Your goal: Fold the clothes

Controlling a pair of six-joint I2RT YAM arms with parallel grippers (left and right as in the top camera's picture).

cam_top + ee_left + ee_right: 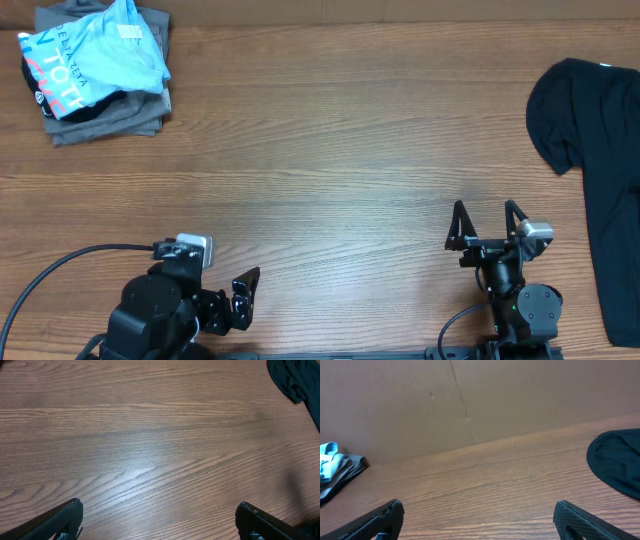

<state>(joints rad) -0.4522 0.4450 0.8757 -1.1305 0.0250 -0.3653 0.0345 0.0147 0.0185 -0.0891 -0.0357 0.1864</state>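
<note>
A light-blue T-shirt (100,55) with white and red lettering lies crumpled on a folded grey garment (110,118) at the far left corner; a bit of it shows in the right wrist view (327,462). A large black T-shirt (600,150) lies spread at the right edge, also seen in the left wrist view (295,380) and the right wrist view (617,462). My left gripper (247,290) is open and empty near the front left. My right gripper (487,222) is open and empty at the front right, left of the black shirt.
The wooden table (330,150) stretches between the two piles. A brown wall (470,395) stands behind the table's far edge. A black cable (50,270) runs from the left gripper.
</note>
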